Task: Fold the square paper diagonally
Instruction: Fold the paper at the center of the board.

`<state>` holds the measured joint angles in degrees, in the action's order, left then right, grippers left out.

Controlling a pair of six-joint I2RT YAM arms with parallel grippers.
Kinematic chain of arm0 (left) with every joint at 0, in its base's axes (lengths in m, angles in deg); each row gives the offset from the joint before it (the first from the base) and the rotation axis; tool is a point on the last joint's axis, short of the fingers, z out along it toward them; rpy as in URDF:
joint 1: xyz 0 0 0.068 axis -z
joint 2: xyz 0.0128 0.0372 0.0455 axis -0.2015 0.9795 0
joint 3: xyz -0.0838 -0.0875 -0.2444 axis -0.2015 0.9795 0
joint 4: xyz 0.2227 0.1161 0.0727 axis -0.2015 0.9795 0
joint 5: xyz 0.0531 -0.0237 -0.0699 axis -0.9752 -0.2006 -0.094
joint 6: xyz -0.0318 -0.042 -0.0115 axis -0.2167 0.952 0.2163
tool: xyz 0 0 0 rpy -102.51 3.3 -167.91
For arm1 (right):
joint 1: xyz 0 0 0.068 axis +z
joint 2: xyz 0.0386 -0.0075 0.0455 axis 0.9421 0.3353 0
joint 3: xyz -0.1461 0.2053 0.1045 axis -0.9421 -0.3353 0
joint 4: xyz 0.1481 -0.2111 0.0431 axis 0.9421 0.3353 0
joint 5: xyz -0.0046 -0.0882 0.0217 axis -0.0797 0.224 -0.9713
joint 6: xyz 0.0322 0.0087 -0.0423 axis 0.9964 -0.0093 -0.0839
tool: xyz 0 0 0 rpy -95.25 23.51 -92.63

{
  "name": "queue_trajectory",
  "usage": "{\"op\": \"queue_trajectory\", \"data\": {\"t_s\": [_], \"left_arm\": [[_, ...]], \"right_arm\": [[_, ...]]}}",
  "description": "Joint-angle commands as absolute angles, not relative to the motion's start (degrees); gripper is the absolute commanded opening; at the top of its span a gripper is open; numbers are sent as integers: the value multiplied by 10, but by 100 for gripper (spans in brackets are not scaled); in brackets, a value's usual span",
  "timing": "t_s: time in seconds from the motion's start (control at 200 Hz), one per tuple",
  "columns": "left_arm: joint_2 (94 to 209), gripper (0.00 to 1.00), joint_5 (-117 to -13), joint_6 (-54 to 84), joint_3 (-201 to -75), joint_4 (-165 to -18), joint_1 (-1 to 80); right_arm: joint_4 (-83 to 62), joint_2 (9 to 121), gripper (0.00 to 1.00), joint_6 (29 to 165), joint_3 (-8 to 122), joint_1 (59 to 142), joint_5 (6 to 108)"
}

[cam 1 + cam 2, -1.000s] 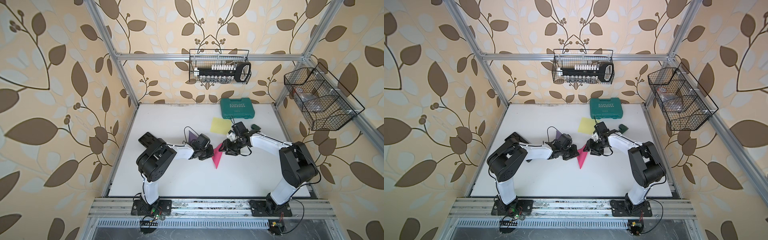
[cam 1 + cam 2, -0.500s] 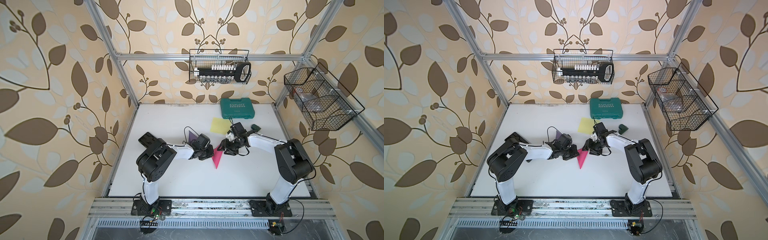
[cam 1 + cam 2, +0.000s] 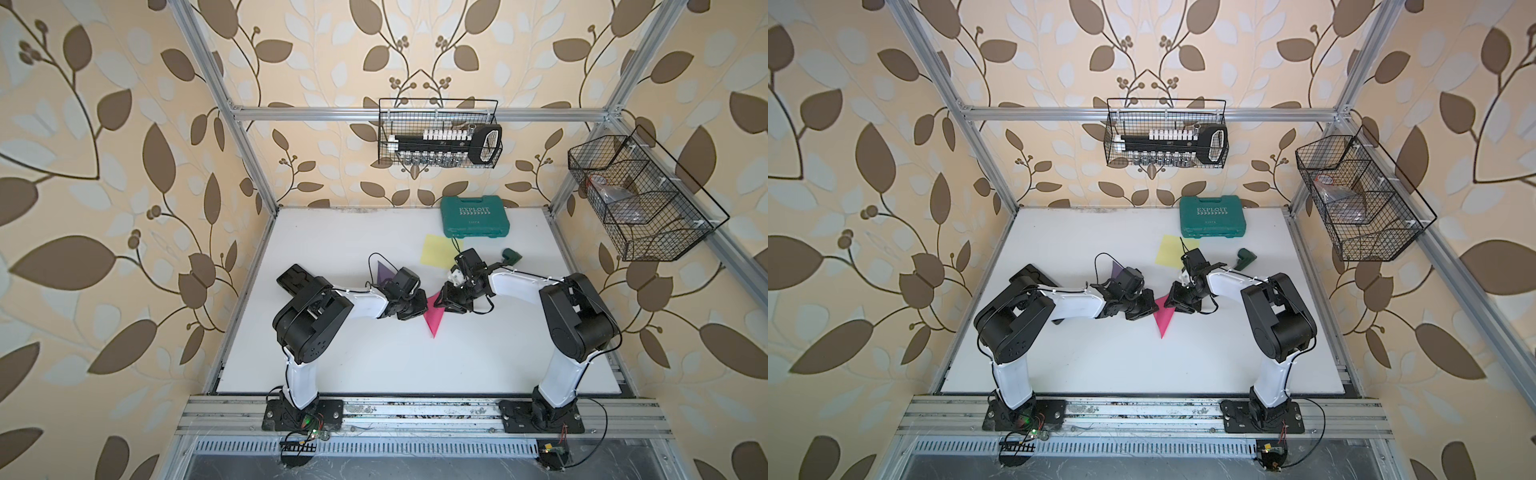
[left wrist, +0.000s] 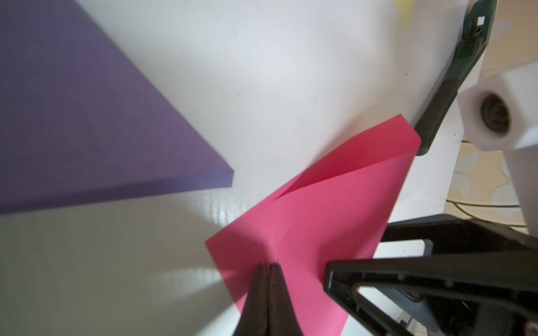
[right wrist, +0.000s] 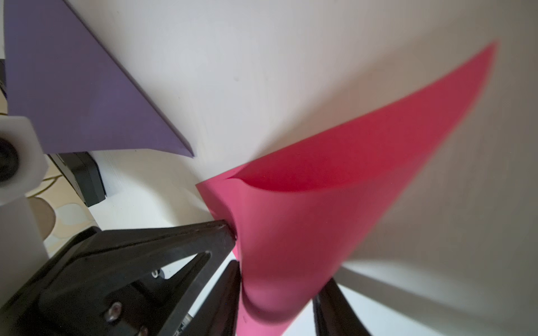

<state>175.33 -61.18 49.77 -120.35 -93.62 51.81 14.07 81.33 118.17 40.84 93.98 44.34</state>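
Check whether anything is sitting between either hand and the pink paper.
Nothing visible does. The shut left hand touches the pink paper, and the right hand has a jaw on each side of its curled fold.

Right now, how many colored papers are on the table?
3: pink paper mid-table, purple paper left of it, partly covered, yellow paper by the green case. Others could be hidden.

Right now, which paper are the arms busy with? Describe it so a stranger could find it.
On the white table, look to the middle, where the left pincer and right pincer nearly meet. Between them sits the pink paper, a triangle pointing at the front rail. It is the only pink sheet; the yellow paper and purple paper lie farther back.
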Motion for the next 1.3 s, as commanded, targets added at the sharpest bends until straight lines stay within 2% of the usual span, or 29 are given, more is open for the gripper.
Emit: {"op": "queue_trajectory", "data": {"t_s": [0.0, 0.12, 0.175, 0.26, 0.49, 0.67, 1.295], "left_arm": [[1774, 0, -625, 483, -1201, -880, 520], [1764, 0, -624, 480, -1202, -877, 519], [1759, 13, -628, 478, -1205, -866, 519], [1753, 25, -631, 472, -1212, -846, 516], [1700, 38, -623, 444, -1209, -819, 488], [1681, 40, -603, 422, -1216, -789, 467], [1734, 36, -563, 436, -1205, -850, 467]], "right_arm": [[157, 824, 37, 1175, 409, 946, 475], [167, 822, 32, 1169, 409, 948, 498], [169, 823, 31, 1165, 409, 948, 503], [168, 826, 31, 1164, 406, 949, 506], [167, 828, 31, 1163, 401, 950, 511], [165, 829, 31, 1153, 406, 954, 513], [181, 834, 34, 1108, 428, 973, 517]]}}
